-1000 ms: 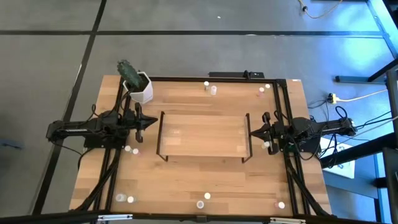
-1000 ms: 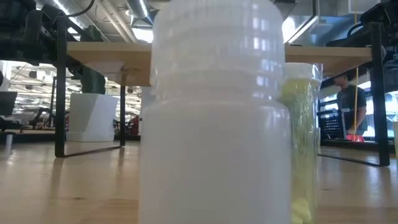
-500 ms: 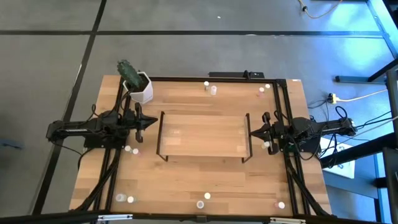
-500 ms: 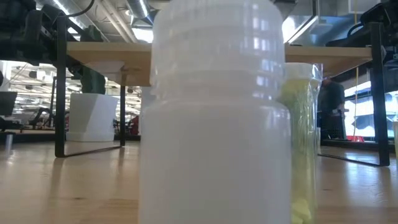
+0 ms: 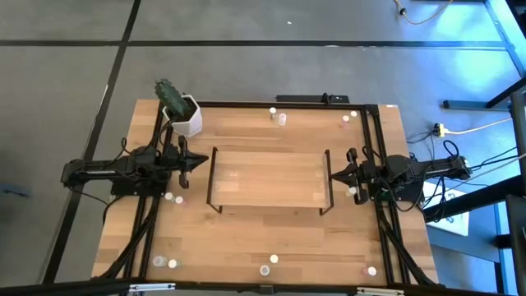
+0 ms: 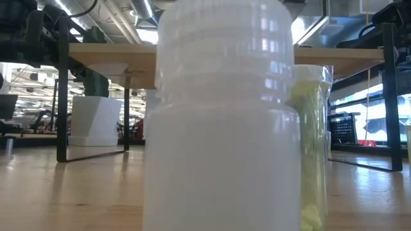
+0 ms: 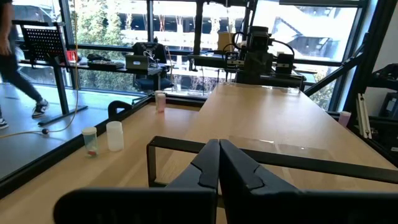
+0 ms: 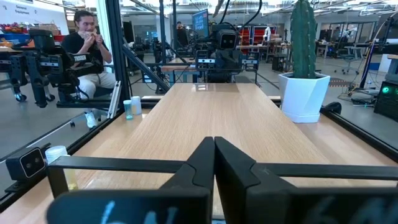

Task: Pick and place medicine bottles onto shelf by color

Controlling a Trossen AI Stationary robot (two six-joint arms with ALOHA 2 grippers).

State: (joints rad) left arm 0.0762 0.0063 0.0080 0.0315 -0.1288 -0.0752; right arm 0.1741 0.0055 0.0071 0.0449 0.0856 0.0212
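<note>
The shelf (image 5: 267, 179), a light-wood board on thin black end frames, stands mid-table. Tiny medicine bottles stand scattered on the table: two at the far edge (image 5: 278, 116), two at the far right (image 5: 348, 118), two left of the shelf (image 5: 173, 198), and several along the near edge (image 5: 269, 264). My left gripper (image 5: 201, 162) is shut and empty just off the shelf's left end. My right gripper (image 5: 333, 173) is shut and empty just off its right end. In the low view a white bottle (image 6: 221, 115) fills the front, with a yellow-green one (image 6: 311, 147) behind it.
A white hexagonal pot with a cactus (image 5: 182, 115) stands at the table's far left corner, also in the right wrist view (image 8: 305, 93). Black rails run along the table's left and right sides under the arms. A person sits beyond the table (image 8: 87, 37).
Both arms have kept still and no bottle has moved. In the low view, a person in the room behind the table has walked out of sight at the right.
</note>
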